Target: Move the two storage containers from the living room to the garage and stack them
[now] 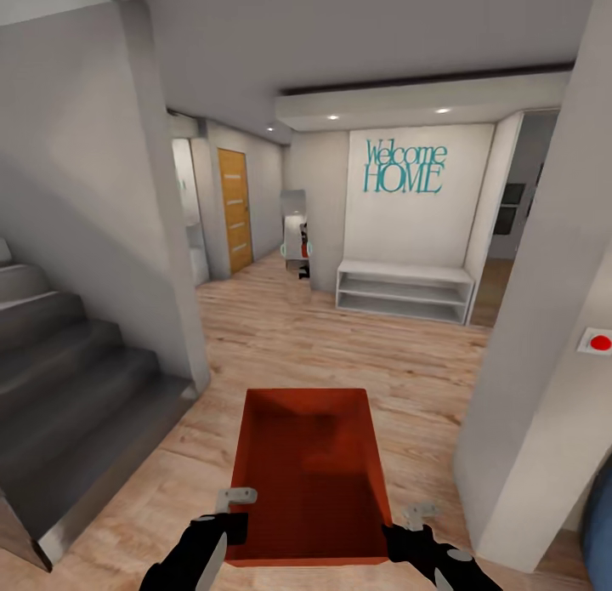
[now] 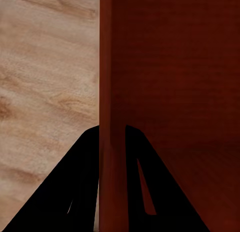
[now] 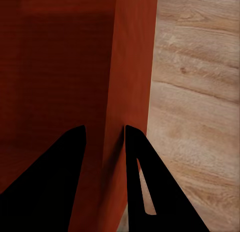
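Note:
One orange-red storage container (image 1: 308, 472) hangs in front of me above the light wood plank floor, open side up and empty. My left gripper (image 1: 231, 513) is shut on its left wall, and that wall (image 2: 111, 92) runs between the two black fingers (image 2: 82, 177). My right gripper (image 1: 405, 527) is shut on the right wall, with the thin wall (image 3: 127, 82) clamped between its fingers (image 3: 137, 162). I am in a hallway with wood planks underfoot.
Grey stairs (image 1: 68, 378) rise at the left beside a white wall. A white pillar with a red button (image 1: 600, 343) stands close on the right. Ahead are a low white shelf (image 1: 405, 291) under a "Welcome HOME" sign, a wood-panelled door (image 1: 235, 208) and an opening at far right.

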Available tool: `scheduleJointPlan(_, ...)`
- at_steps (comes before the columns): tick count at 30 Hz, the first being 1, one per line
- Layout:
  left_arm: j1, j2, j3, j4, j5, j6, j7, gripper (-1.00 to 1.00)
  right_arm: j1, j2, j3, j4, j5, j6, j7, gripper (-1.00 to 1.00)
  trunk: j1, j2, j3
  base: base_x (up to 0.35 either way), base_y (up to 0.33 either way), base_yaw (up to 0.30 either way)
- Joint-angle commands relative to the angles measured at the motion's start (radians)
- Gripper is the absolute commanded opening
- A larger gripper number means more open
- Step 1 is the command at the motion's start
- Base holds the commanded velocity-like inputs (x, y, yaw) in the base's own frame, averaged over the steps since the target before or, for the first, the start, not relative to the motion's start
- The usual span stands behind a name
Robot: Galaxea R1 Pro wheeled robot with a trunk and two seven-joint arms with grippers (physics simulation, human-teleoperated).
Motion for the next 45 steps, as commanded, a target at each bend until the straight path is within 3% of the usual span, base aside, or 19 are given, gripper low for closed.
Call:
scheduleJointPlan(1,-0.002,-0.001,0.068,-0.005,-0.038,0.007,0.003,-1.0,-0.001,-0.002,0.008,0.0,-0.015,-0.001,0.002,-1.0,0.001,-0.002,-0.002,0.328,0.0,0.0)
scheduleJointPlan(19,-0.002,-0.002,0.068,-0.005,-0.038,0.007,0.003,-1.0,-0.001,-0.002,0.008,0.0,-0.015,-0.001,0.003,-1.0,0.001,-0.002,-0.002,0.327,0.0,-0.006)
scheduleJointPlan(36,-0.001,-0.002,0.068,-0.005,-0.037,0.007,0.003,-1.0,-0.001,-0.002,0.008,0.0,-0.015,-0.001,0.003,-1.0,0.001,-0.002,-0.002,0.327,0.0,-0.257)
scheduleJointPlan(45,-0.002,-0.002,0.068,-0.005,-0.037,0.007,0.003,-1.0,-0.001,-0.002,0.008,0.0,-0.015,-0.001,0.003,-1.0,0.001,-0.002,-0.002,0.327,0.0,0.053)
